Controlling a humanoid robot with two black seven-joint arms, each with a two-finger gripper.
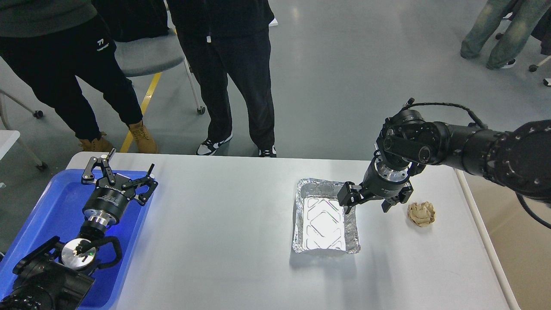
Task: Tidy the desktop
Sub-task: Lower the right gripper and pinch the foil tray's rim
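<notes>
**Right gripper lines up on the foil tray's edge**

The desktop point(224, 224) spreads wide and pale, foil tray point(326, 217) right of its centre. Right gripper point(366, 206) hovers open-fingered at the tray's right rim, with the crumpled paper ball point(422, 214) further right. Best approach, I'd say: straddle the thin rim squarely and close gently, because foil buckles. Far left of the tray, the left gripper point(116, 174) waits spread open over the blue tray point(51, 211).

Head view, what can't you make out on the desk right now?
- Blue tray: my left arm and left gripper cover much of its floor; the frame's left edge cuts it off.
- Foil tray: glare washes out its floor.
- Desktop: near edge cut off by the frame's bottom.
- Crumpled paper: too small to identify.
</notes>
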